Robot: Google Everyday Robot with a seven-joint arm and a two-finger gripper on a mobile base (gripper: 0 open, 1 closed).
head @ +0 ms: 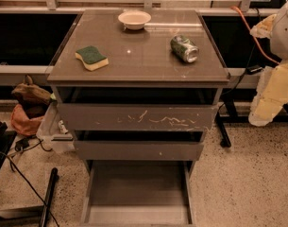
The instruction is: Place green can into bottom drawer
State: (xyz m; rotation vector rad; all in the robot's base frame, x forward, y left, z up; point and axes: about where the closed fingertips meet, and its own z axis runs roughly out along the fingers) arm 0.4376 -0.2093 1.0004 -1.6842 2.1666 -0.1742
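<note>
The green can [184, 48] lies on its side on the right part of the cabinet top [139, 56], its shiny silver end facing front right. The bottom drawer [136, 193] is pulled out at the foot of the cabinet, and its flat floor is bare. My gripper is in view. It shows, pale and yellow-wrapped, at the right edge, apart from the cabinet and the can.
A green-topped yellow sponge [91, 57] lies on the left of the top and a white bowl [134, 19] at the back. The scratched-front drawer [136, 117] and middle drawer [139, 149] stick out slightly. Cables, a bag and a plastic bin [51, 129] lie on the floor at left.
</note>
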